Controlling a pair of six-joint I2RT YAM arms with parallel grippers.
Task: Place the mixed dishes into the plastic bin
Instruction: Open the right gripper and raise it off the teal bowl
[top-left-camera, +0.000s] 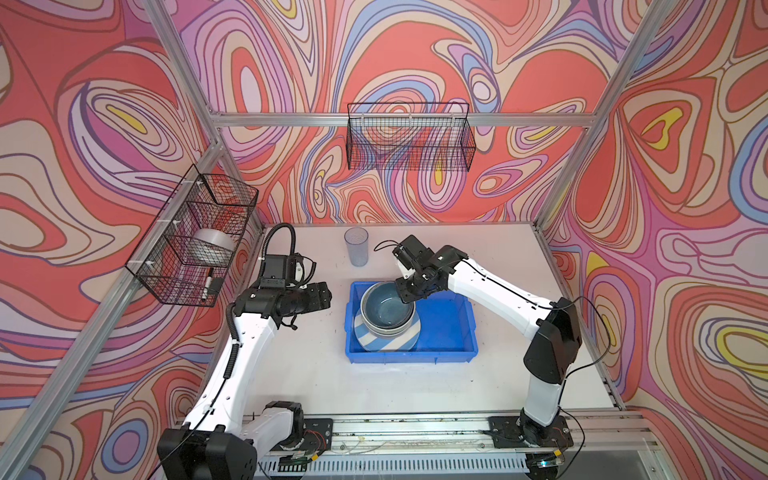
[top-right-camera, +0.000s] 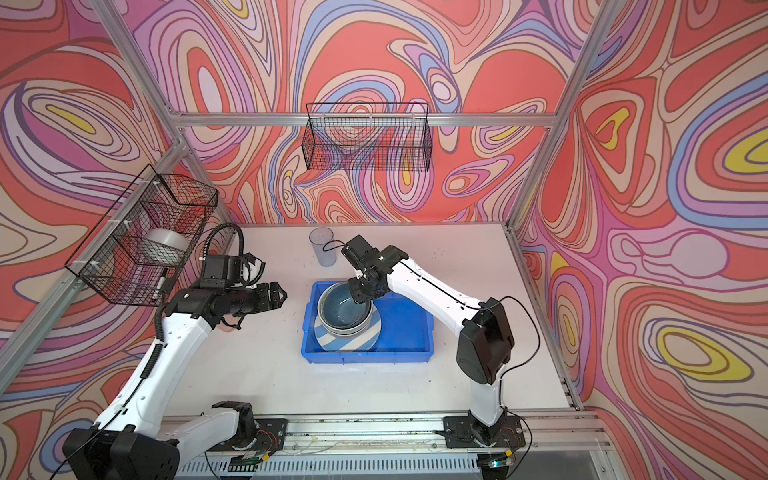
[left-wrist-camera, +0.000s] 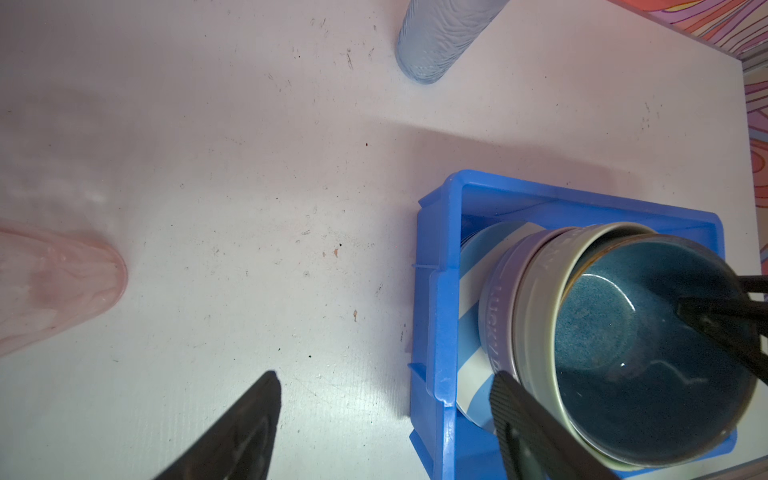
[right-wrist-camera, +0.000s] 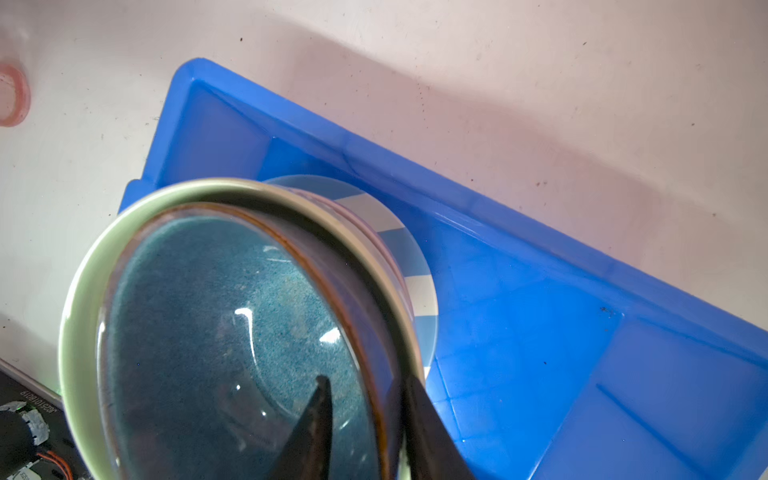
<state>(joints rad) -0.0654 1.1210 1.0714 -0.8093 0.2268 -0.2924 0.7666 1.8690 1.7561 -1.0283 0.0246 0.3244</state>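
The blue plastic bin (top-left-camera: 446, 328) stands mid-table. In its left half a blue-white striped plate (top-left-camera: 372, 343) carries nested bowls: lavender (left-wrist-camera: 494, 316) lowest, pale green (right-wrist-camera: 83, 299) in it, dark blue (top-left-camera: 384, 305) on top. My right gripper (right-wrist-camera: 366, 380) is open astride the dark blue bowl's rim, one finger inside and clear of the wall, the other close outside. My left gripper (left-wrist-camera: 384, 378) is open and empty, above the table left of the bin. A clear bluish tumbler (top-left-camera: 356, 246) stands behind the bin. A pink tumbler (left-wrist-camera: 54, 286) stands left of it, hidden under the left arm in both top views.
A black wire basket (top-left-camera: 409, 137) hangs on the back wall. Another basket (top-left-camera: 195, 237) on the left wall holds a white tape roll (top-left-camera: 214, 245) and a marker. The bin's right half (top-right-camera: 405, 328) has nothing in it.
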